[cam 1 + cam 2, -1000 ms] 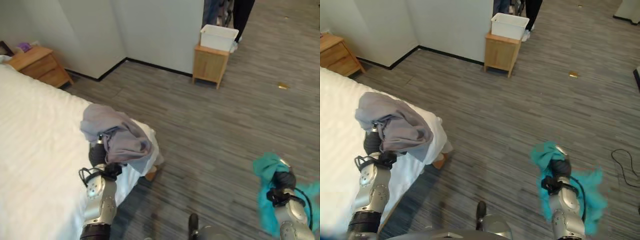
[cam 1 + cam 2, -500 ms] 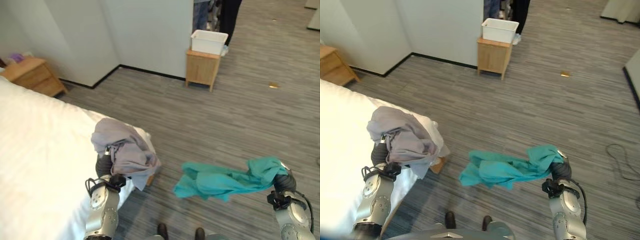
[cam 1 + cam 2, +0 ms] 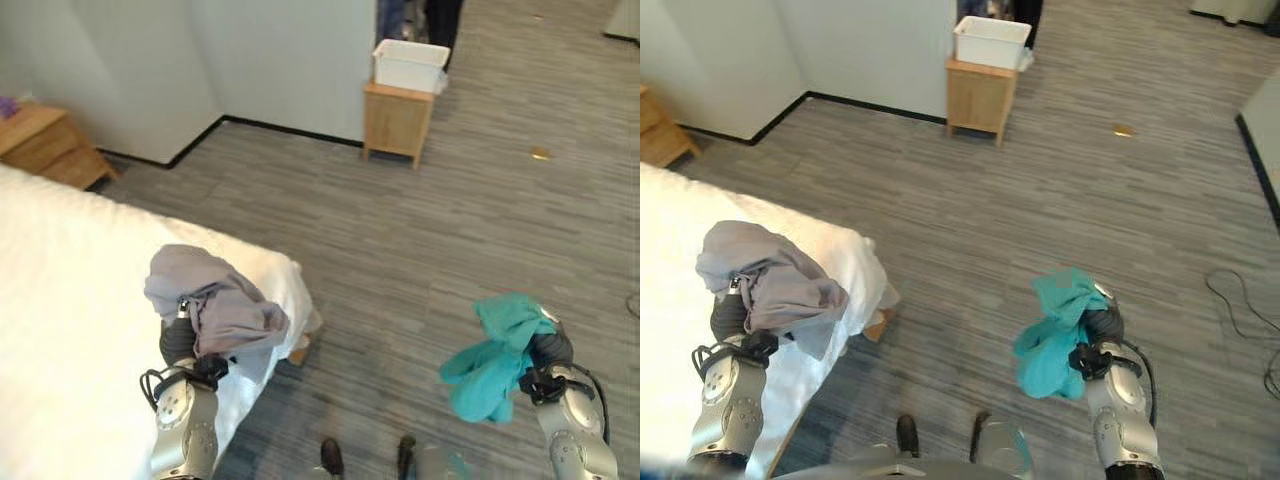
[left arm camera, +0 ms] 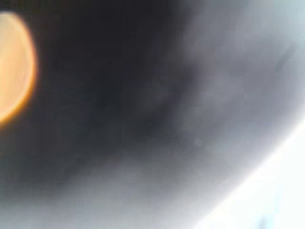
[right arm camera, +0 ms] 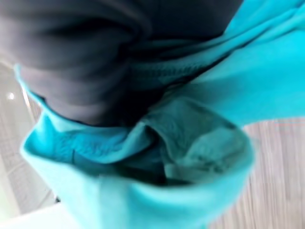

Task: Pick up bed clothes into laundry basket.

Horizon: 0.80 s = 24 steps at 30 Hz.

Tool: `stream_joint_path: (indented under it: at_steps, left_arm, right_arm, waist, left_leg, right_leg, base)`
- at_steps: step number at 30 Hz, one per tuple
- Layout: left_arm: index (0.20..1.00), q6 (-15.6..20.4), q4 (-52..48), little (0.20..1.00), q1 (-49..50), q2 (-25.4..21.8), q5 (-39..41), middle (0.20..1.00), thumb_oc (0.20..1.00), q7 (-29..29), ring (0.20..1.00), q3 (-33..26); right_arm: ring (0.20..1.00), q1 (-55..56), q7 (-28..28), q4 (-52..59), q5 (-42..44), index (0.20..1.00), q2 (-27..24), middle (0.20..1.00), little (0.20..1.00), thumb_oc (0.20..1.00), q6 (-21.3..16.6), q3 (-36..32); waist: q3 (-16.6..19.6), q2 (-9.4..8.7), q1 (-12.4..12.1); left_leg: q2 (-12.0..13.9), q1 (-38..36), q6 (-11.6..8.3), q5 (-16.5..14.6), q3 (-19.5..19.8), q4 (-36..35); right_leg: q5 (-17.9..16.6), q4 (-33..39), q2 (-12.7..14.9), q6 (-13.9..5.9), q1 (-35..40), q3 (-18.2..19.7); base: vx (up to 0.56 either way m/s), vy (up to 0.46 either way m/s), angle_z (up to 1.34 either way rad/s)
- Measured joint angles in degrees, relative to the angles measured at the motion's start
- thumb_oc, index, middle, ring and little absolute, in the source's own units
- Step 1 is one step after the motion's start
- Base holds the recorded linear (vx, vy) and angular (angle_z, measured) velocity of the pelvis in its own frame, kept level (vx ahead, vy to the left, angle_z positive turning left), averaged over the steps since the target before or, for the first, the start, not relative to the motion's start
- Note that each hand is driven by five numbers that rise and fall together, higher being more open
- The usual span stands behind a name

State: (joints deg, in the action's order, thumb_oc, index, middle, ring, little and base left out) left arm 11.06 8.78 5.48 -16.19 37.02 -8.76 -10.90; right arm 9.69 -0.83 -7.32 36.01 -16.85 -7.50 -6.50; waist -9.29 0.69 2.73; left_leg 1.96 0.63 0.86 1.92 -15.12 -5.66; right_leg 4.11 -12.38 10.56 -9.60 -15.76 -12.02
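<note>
A: What kind of room is it?

B: A bedroom with a grey striped floor (image 3: 420, 240) and pale walls (image 3: 290, 60) edged by a dark skirting. A bed (image 3: 70, 290) under a white sheet takes up the robot's left side, its corner reaching out toward the middle of the floor.

A: And the furniture?

B: A small wooden stand (image 3: 397, 120) sits against the far wall with a white basket (image 3: 409, 65) on top. A wooden nightstand (image 3: 45, 150) stands by the far left wall, beside the bed. A small yellowish scrap (image 3: 540, 154) lies on the floor well to the right of the stand. A person's dark legs (image 3: 440, 20) show just behind the basket.

A: Where are the clothes?

B: A grey garment (image 3: 215, 305) is bunched over the left hand (image 3: 180, 340), above the corner of the bed. A teal garment (image 3: 495, 360) hangs from the right hand (image 3: 1102, 328), over the open floor and well apart from the basket.

A: Are the fingers clenched?

B: They are nearly closed on both sides, with the cloth gathered at them. The right wrist view shows teal folds wrapped close around the dark cover; the left wrist view shows grey blur.
</note>
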Motion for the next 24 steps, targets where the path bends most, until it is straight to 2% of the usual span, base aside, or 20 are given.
stream_joint_path:
  at_steps: [1, 2, 3, 4, 6, 7, 8, 9, 10, 11, 12, 13, 14, 15, 18, 19, 20, 22, 23, 24]
  left_arm:
    - [0.2, 0.09, 0.91, 0.2, -1.29, -0.03, 0.0, 0.2, 0.2, 0.06, 0.2, 0.65]
    - [0.2, 0.12, 2.41, 0.2, -3.33, -0.74, 0.0, 0.2, 0.2, 0.0, 0.2, 0.75]
    - [0.2, 0.1, 2.95, 0.2, -4.66, -1.11, 0.0, 0.2, 0.2, -0.06, 0.2, 0.7]
    - [0.2, 0.12, 3.36, 0.2, -5.1, -0.97, -0.01, 0.2, 0.2, -0.07, 0.2, 0.71]
    - [0.2, 0.36, 2.96, 0.2, -5.11, -0.68, -0.02, 0.2, 0.2, 0.15, 0.2, 1.75]
    - [0.2, 0.54, 2.39, 0.2, -4.89, -0.67, -0.01, 0.2, 0.2, 0.24, 0.2, 2.05]
    - [0.2, 0.57, 1.66, 0.2, -4.32, -1.48, -0.01, 0.2, 0.2, 0.3, 0.2, 2.16]
    - [0.2, 1.2, 1.66, 0.2, -3.89, -0.4, 0.16, 0.2, 0.2, 0.25, 0.2, 2.12]
    - [0.2, 1.17, 1.65, 0.2, -3.99, -0.26, 0.17, 0.2, 0.2, 0.42, 0.2, 2.32]
    - [0.2, 1.44, 2.04, 0.2, -4.73, 0.08, 0.48, 0.2, 0.2, 0.42, 0.2, 2.28]
    - [0.2, 1.27, 2.1, 0.2, -5.44, 0.51, 0.92, 0.2, 0.2, 0.42, 0.2, 2.32]
    - [0.2, 1.22, 2.13, 0.2, -5.06, 1.65, 1.67, 0.2, 0.2, 0.45, 0.2, 2.75]
    - [0.2, 0.75, 2.16, 0.2, -4.79, 2.03, 2.45, 0.2, 0.2, 0.54, 0.2, 3.73]
    - [0.2, 0.68, 1.92, 0.2, -4.83, 2.21, 2.64, 0.2, 0.2, 1.14, 0.2, 4.76]
    - [0.2, 0.5, 1.73, 0.2, -4.45, 2.75, 2.67, 0.2, 0.2, 2.24, 0.2, 4.88]
    - [0.2, 0.22, 2.13, 0.2, -3.46, 2.55, 2.66, 0.2, 0.2, 2.16, 0.2, 4.63]
    - [0.2, 0.01, 2.29, 0.2, -3.26, 2.35, 2.65, 0.2, 0.2, 1.99, 0.2, 4.44]
    - [0.2, 0.02, 3.42, 0.2, -3.04, 2.49, 2.19, 0.2, 0.2, 2.26, 0.2, 3.59]
    - [0.2, -0.07, 3.77, 0.2, -2.94, 2.57, 1.94, 0.2, 0.2, 2.04, 0.2, 2.41]
    - [0.2, -0.07, 3.74, 0.2, -2.62, 2.56, 1.8, 0.2, 0.2, 1.88, 0.2, 1.95]
  right_arm:
    - [0.2, 0.7, -0.06, -0.06, 0.01, 0.2, 0.06, 0.2, 0.2, 0.2, -0.09, -0.26]
    - [0.2, 0.8, -0.34, -0.24, 0.02, 0.2, 1.22, 0.2, 0.2, 0.2, -0.22, -0.28]
    - [0.2, 0.46, -0.43, -0.32, 0.02, 0.2, 1.4, 0.2, 0.2, 0.2, -0.31, -0.25]
    - [0.2, 0.36, -0.72, -0.64, 0.02, 0.2, 1.76, 0.2, 0.2, 0.2, -0.12, 0.09]
    - [0.2, 0.52, -1.08, -0.69, 0.01, 0.2, 1.69, 0.2, 0.2, 0.2, -0.12, 0.08]
    - [0.2, 0.77, -1.05, -1.11, -0.01, 0.2, 1.78, 0.2, 0.2, 0.2, -0.08, 0.39]
    - [0.2, 1.36, -1.03, -1.58, 0.01, 0.2, 2.27, 0.2, 0.2, 0.2, -0.11, 0.5]
    - [0.2, -0.42, -1.07, -4.78, 0.03, 0.2, 1.86, 0.2, 0.2, 0.2, -0.43, 0.3]
    - [0.2, -1.06, -1.4, -5.55, 0.17, 0.2, 2.5, 0.2, 0.2, 0.2, -0.23, 0.0]
    - [0.2, -1.65, -1.26, -6.18, 0.48, 0.2, 2.69, 0.2, 0.2, 0.2, -0.19, 0.94]
    - [0.2, -1.43, -1.24, -5.21, 0.54, 0.2, 2.61, 0.2, 0.2, 0.2, -0.19, 0.84]
    - [0.2, -1.88, -1.13, -4.08, 0.96, 0.2, 1.75, 0.2, 0.2, 0.2, -0.64, 0.69]
    - [0.2, -1.85, -1.21, -3.84, 1.13, 0.2, 0.94, 0.2, 0.2, 0.2, -0.78, 0.48]
    - [0.2, -1.36, -1.51, -3.39, 1.08, 0.2, 0.27, 0.2, 0.2, 0.2, -0.75, 0.08]
    - [0.2, -1.58, -2.26, -2.99, 1.01, 0.2, -0.92, 0.2, 0.2, 0.2, -0.69, -0.21]
    - [0.2, -1.87, -2.48, -2.97, 0.92, 0.2, -1.01, 0.2, 0.2, 0.2, -0.65, 0.17]
    - [0.2, -1.94, -2.82, -2.91, 0.42, 0.2, -1.51, 0.2, 0.2, 0.2, -0.63, 0.28]
    - [0.2, -2.12, -2.81, -4.36, -0.02, 0.2, -1.91, 0.2, 0.2, 0.2, -0.68, 0.4]
    - [0.2, -1.87, -2.81, -5.7, -0.26, 0.2, -2.21, 0.2, 0.2, 0.2, -0.11, 0.35]
    - [0.2, -1.11, -2.78, -5.78, -0.54, 0.2, -2.23, 0.2, 0.2, 0.2, 0.09, 0.49]
  waist:
    - [-0.15, 0.03, 1.3]
    - [-0.57, -0.79, 2.39]
    - [-1.44, -1.47, 2.67]
    - [-1.83, -1.57, 2.69]
    - [-2.06, -0.56, 3.17]
    - [-1.69, -1.13, 3.1]
    - [-0.33, -3.09, 3.31]
    - [0.11, -1.69, 3.41]
    - [0.14, -1.81, 3.21]
    - [0.47, -3.48, 2.45]
    - [0.24, -4.24, 1.6]
    - [0.1, -4.42, 1.2]
    - [-0.14, -4.68, 0.58]
    - [-0.78, -5.72, -0.17]
    - [-1.53, -7.24, -1.97]
    - [-1.57, -6.93, -2.93]
    - [-1.56, -5.11, -4.73]
    - [-0.81, -1.66, -5.27]
    - [-1.12, -0.34, -5.45]
    - [-1.06, -0.28, -6.06]
  left_leg:
    - [0.22, 0.09, -0.68, -0.47, 1.14, -0.01]
    - [-0.98, 0.98, -0.82, -1.28, 1.79, 2.43]
    - [-1.01, 1.24, 0.5, -0.94, 1.43, 3.61]
    - [-0.97, -0.3, -0.31, -1.51, 1.09, 2.97]
    - [1.0, -1.63, -1.92, -2.03, 1.09, 2.59]
    - [2.75, -3.49, -3.73, -2.57, 1.12, 1.92]
    - [3.08, -5.11, -5.53, -2.2, 1.42, 1.26]
    - [7.5, -5.96, -8.47, -2.54, 1.07, 2.48]
    - [9.31, -4.47, -9.14, -3.02, 0.01, 7.28]
    - [12.63, 0.53, -9.38, -4.67, 0.3, 19.27]
    - [14.01, 3.27, -9.02, -4.51, 0.22, 25.72]
    - [17.26, 8.11, -8.42, -2.34, 3.74, 38.67]
    - [16.48, 10.8, -8.2, 1.5, 8.28, 46.36]
    - [14.58, 11.88, -8.92, 0.75, 9.32, 49.41]
    - [10.26, 15.64, -9.18, -0.54, 4.7, 45.53]
    - [7.65, 16.19, -9.08, -0.48, 2.94, 35.88]
    - [5.18, 17.25, -7.46, 1.07, 2.85, 22.69]
    - [3.69, 16.89, -7.56, 1.2, 3.18, 4.23]
    - [2.86, 16.88, -7.18, 1.18, 1.39, -0.27]
    - [2.41, 16.97, -6.97, 1.17, 0.84, -0.11]
  right_leg:
    - [-1.08, 3.5, 0.7, -0.29, -0.35, 1.18]
    - [-2.92, 7.64, 3.23, -2.53, -0.75, 4.61]
    - [-4.49, 9.71, 4.45, -3.14, 0.06, 5.07]
    - [-5.92, 11.43, 5.77, -2.12, -0.28, 5.17]
    - [-6.9, 9.07, 5.02, -1.58, -0.08, 2.77]
    - [-6.54, 5.49, 4.21, -1.46, 1.0, 0.81]
    - [-5.02, 6.41, 3.48, -1.85, 3.04, 1.11]
    - [-5.59, 6.71, -0.2, -1.15, 4.39, -1.37]
    - [-5.43, 7.21, -2.0, -0.92, 5.27, -2.03]
    - [-5.58, 7.2, -3.28, 2.88, 5.71, -2.42]
    - [-6.7, 7.62, -3.78, 5.9, 6.27, -3.06]
    - [-6.37, 7.54, -6.1, 8.77, 8.11, -3.42]
    - [-4.45, 7.53, -7.35, 11.39, 10.08, -2.41]
    - [-4.32, 8.7, -7.36, 11.48, 12.43, -1.94]
    - [-4.66, 12.47, -7.76, 11.71, 16.33, -0.83]
    - [-3.87, 15.46, -8.58, 11.87, 19.13, -0.3]
    - [-3.67, 18.23, -10.03, 11.33, 21.81, -0.25]
    - [-0.85, 18.06, -12.54, 10.06, 23.54, -0.6]
    - [0.92, 18.29, -13.55, 11.14, 26.25, -0.94]
    - [1.45, 18.11, -13.51, 11.3, 27.53, -0.82]
  base:
    - [0.44, -0.207, 0.34]
    - [0.44, -0.246, 0.43]
    - [0.31, -0.2, 0.18]
    - [0.45, -0.324, 0.01]
    - [0.36, -0.288, -0.05]
    - [0.38, -0.37, 0.04]
    - [0.41, -0.483, 0.0]
    - [0.57, -0.673, 0.01]
    - [0.48, -0.61, -0.23]
    - [0.31, -0.39, -0.26]
    - [0.43, -0.432, -0.5]
    - [0.48, -0.348, -0.52]
    - [0.6, -0.388, -0.57]
    - [0.46, -0.16, -0.24]
    - [0.49, -0.019, -0.18]
    - [0.93, 0.101, -0.36]
    - [0.95, 0.103, -0.21]
    - [0.82, 0.051, 0.07]
    - [0.71, 0.03, 0.15]
    - [0.76, 0.04, -0.12]
